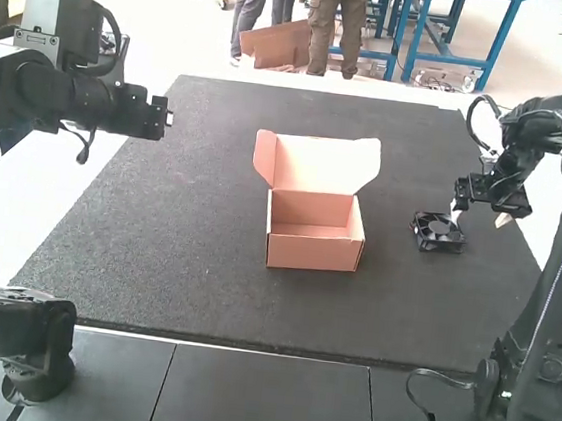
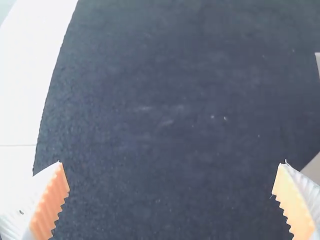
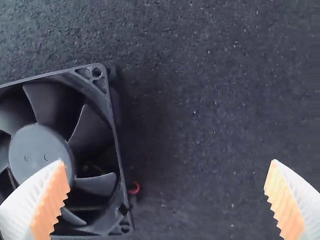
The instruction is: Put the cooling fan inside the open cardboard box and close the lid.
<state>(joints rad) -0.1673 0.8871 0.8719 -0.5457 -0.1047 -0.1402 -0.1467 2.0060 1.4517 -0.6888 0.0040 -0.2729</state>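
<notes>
An open cardboard box (image 1: pixel 315 226) stands at the middle of the black mat (image 1: pixel 178 230), its lid flap upright at the back. A black square cooling fan (image 1: pixel 438 232) lies flat on the mat to the box's right. My right gripper (image 1: pixel 482 214) hangs open just above the fan's right edge; in the right wrist view the fan (image 3: pixel 55 155) lies under one orange-padded finger (image 3: pixel 47 200), the other finger (image 3: pixel 285 197) over bare mat. My left gripper (image 1: pixel 158 117) is held high over the mat's left side, open, with its pads (image 2: pixel 50 202) wide apart above bare mat.
The mat covers most of the white table (image 1: pixel 22 183). The arm bases stand at the near edge, left (image 1: pixel 33 366) and right (image 1: pixel 511 416). A white strip of table (image 2: pixel 25 75) runs along the mat's left edge.
</notes>
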